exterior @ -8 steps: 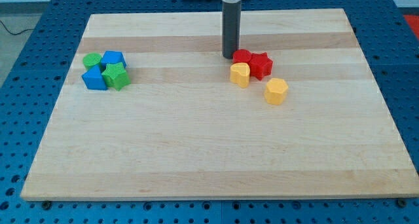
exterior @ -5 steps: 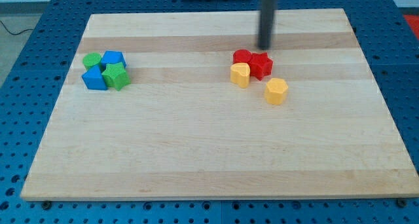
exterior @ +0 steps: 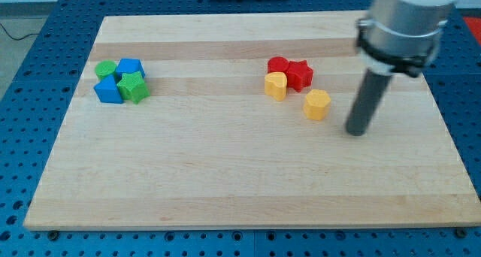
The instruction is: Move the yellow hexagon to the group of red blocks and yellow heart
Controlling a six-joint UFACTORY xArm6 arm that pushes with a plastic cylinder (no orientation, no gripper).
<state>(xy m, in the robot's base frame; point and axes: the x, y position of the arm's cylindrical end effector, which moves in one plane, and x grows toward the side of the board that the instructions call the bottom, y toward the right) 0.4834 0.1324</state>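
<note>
The yellow hexagon (exterior: 317, 104) lies on the wooden board, a little below and right of the group. The group holds a red round block (exterior: 277, 65), a red star (exterior: 299, 74) and the yellow heart (exterior: 276, 85), all touching. My tip (exterior: 356, 131) rests on the board to the right of and slightly below the yellow hexagon, with a gap between them. The rod rises to the arm at the view's upper right.
At the view's left a second cluster sits together: a green round block (exterior: 105, 69), a blue block (exterior: 131, 66), a blue triangle-like block (exterior: 109, 90) and a green star (exterior: 134, 87). The board's right edge (exterior: 440, 114) is near the rod.
My tip has swung from just above the red blocks, across the view's right, down to the lower right of the yellow hexagon. No block has moved.
</note>
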